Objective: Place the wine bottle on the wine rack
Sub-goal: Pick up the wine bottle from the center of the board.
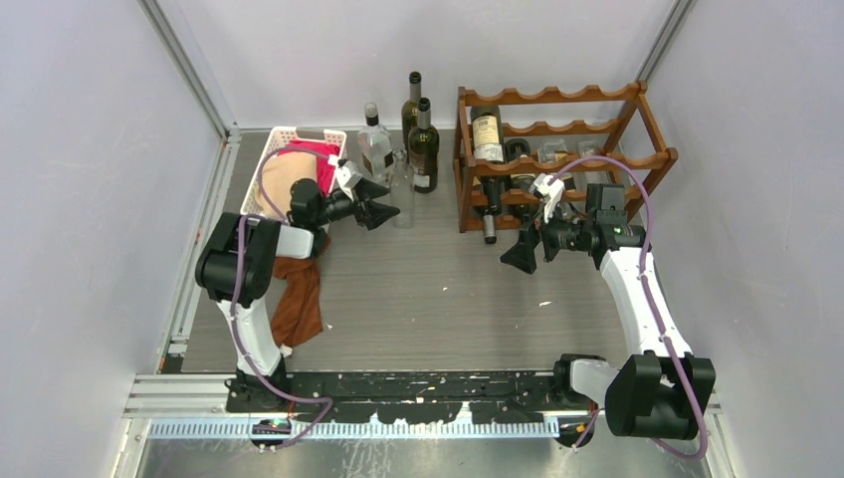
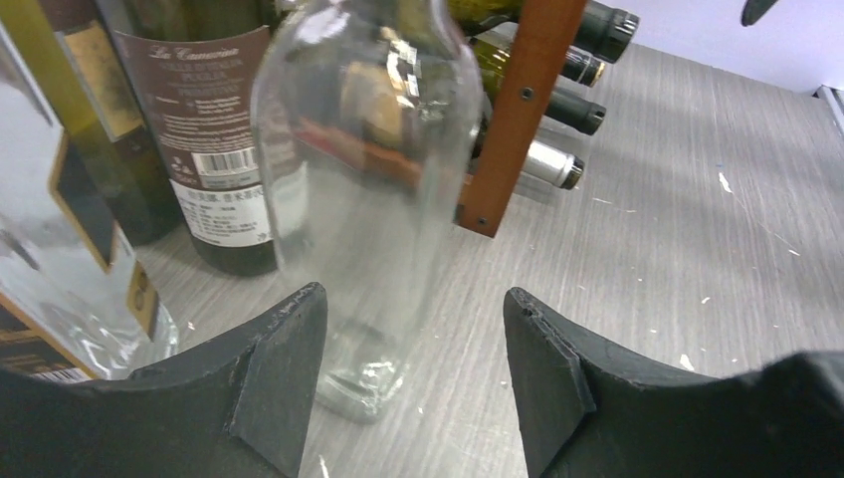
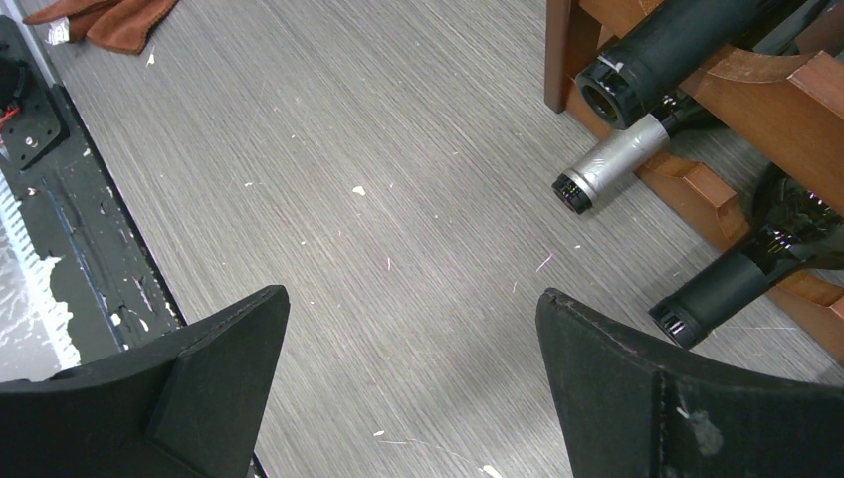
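Clear glass is seen between the fingers of the left gripper (image 2: 413, 294): the wine bottle (image 2: 368, 149) is stood upright on the grey table (image 3: 398, 149), just beside the front left post of the wine rack (image 1: 549, 97) and next to a dark labelled bottle (image 2: 199, 119). The jaws are parted, with a gap visible at one finger, so nothing is clamped. The right gripper (image 3: 413, 294) is spread wide above the table by the rack's front, and nothing is held in it.

The overhead camera looks steeply down from above the near edge across the whole bench (image 1: 428, 294). The left wrist camera sits low and close, facing the wine rack (image 2: 520, 110); the right wrist camera tilts down beside it. All three share the rack's front.
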`<state>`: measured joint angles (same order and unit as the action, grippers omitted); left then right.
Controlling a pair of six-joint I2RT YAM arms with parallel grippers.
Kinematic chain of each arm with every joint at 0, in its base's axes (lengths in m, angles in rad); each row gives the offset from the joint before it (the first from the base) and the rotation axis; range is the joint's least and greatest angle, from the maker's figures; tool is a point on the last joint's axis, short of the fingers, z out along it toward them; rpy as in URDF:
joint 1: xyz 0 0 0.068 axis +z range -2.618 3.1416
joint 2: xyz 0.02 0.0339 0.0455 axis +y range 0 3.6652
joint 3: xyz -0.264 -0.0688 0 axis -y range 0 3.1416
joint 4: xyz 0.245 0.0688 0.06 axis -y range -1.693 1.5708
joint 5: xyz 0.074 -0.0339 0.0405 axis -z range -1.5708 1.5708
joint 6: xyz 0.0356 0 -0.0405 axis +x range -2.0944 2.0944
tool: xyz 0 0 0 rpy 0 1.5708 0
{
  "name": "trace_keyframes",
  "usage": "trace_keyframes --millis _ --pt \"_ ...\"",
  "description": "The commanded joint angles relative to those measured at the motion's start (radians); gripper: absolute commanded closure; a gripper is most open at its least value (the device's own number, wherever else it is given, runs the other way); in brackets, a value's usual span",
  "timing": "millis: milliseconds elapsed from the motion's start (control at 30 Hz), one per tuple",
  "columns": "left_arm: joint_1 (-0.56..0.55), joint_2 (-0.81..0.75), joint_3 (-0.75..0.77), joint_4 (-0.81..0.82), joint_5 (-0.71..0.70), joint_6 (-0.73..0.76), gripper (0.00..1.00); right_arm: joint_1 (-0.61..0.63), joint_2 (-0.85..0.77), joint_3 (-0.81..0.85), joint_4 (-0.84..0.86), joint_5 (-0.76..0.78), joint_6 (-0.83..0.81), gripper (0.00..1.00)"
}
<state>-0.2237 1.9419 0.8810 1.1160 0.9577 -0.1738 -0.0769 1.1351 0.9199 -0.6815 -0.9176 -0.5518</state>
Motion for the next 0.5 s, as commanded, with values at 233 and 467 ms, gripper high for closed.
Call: trace_keyframes --millis 233,467 --pt "-0.012 -0.148 -0.058 -0.159 -0.146 0.157 0.22 -0.003 0.004 0.027 0.004 -0.017 -0.021 0.0" --pt "0.009 -0.071 0.054 -0.197 -0.048 0.216 0.14 -0.004 0.009 0.03 -0.002 -0.012 -0.029 0.0"
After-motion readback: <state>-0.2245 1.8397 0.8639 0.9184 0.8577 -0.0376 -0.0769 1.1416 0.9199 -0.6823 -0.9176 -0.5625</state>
